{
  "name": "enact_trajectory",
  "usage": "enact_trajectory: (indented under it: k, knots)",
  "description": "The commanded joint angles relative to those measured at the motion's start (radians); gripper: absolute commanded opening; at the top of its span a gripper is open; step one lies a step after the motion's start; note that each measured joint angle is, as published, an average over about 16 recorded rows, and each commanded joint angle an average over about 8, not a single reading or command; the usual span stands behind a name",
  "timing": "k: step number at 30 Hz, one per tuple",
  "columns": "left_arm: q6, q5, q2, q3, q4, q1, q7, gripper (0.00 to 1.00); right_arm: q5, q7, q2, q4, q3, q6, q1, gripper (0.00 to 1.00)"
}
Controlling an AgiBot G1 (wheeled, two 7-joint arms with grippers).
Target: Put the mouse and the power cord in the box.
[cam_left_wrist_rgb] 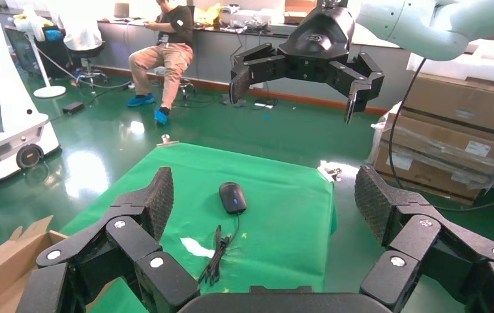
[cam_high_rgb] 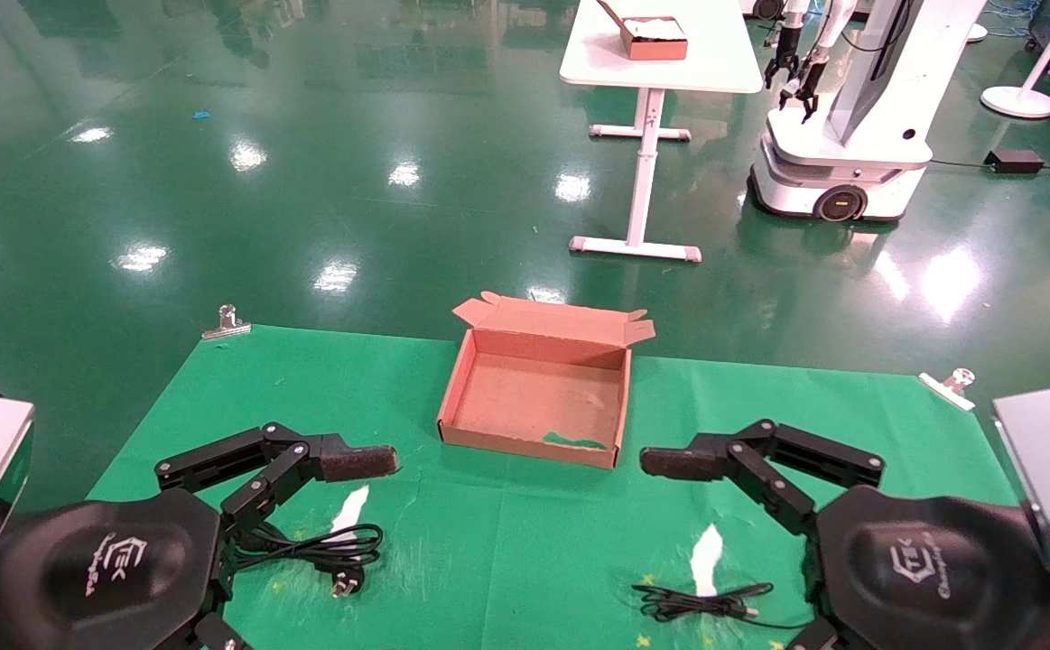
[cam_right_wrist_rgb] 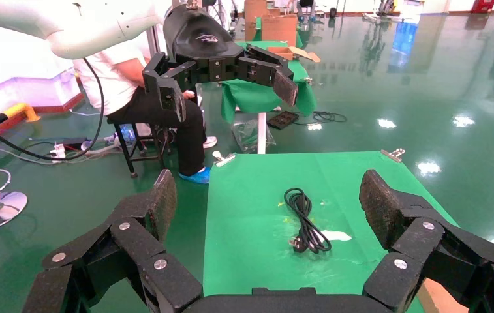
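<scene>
Embossed "TEK" logo on both gripper housings [cam_high_rgb: 114, 555], smaller lettering beneath unreadable; carton labels [cam_left_wrist_rgb: 481, 149] illegible.

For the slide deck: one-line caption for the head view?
Open box centred on the green mat, power cord near the left gripper, both grippers open, nothing packed yet.

Floor: glossy green floor [cam_high_rgb: 308, 181], ceiling lights mirrored
Furniture: white rectangular table [cam_high_rgb: 660, 54], 1 o'clock
Storage: brown cardboard cartons [cam_left_wrist_rgb: 459, 124]

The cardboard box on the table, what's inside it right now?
The box holds nothing, only a green smear on its floor. The near wall hides a thin strip of floor behind it.
</scene>
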Motion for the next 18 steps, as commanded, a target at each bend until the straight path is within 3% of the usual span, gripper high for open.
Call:
enact_trajectory:
  k: [1, 14, 18]
  knots:
    - [0.0, 0.0, 0.0, 0.0, 0.0, 0.0, 0.0, 1.0, 0.0, 0.0, 0.0, 0.0, 0.0, 0.0, 0.0, 1.0]
    - [0.004, 0.001, -0.003, -0.001, -0.003, 0.001, 0.001, 1.0, 0.0, 0.0, 0.0, 0.001, 0.0, 0.0, 0.0, 1.0]
    - [0.025, 0.05, -0.013, 0.019, -0.015, -0.02, 0.013, 1.0, -0.023, -0.008, 0.01, -0.001, -0.008, -0.013, 0.002, 1.0]
